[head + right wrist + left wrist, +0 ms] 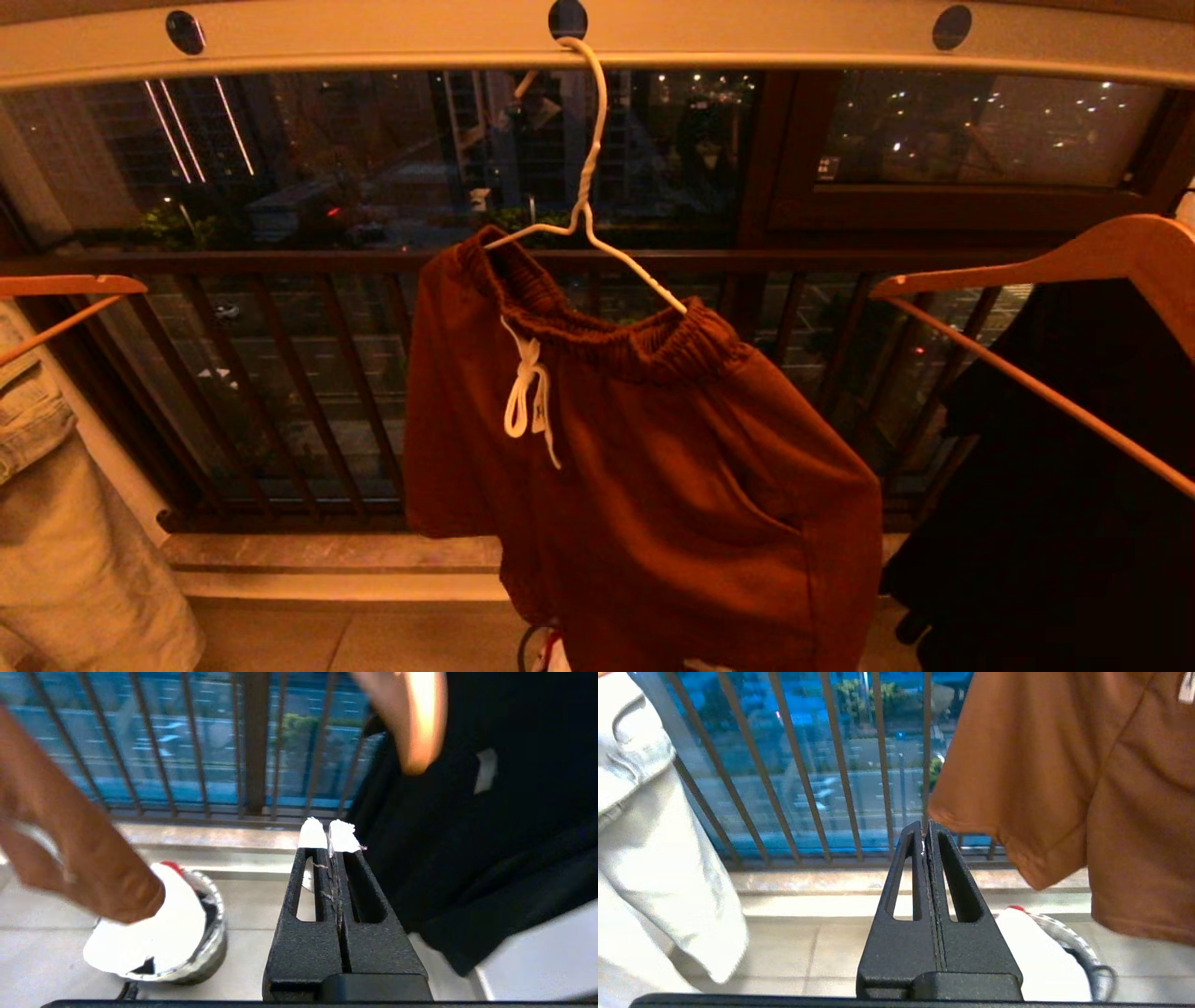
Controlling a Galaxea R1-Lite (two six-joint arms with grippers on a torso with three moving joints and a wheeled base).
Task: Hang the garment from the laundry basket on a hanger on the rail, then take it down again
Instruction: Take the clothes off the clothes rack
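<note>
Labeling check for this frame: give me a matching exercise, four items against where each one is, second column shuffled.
Items:
1. rust-brown shorts
2. white wire hanger
3. laundry basket
4. light denim jeans

Places:
A. hooked over the cream rail, at a dark hole
B. on the floor tiles below the clothes
C. hanging far left in the head view
D. draped by the waistband on the wire hanger

Pairs: 1-D, 2-A, 3-B, 4-C
</note>
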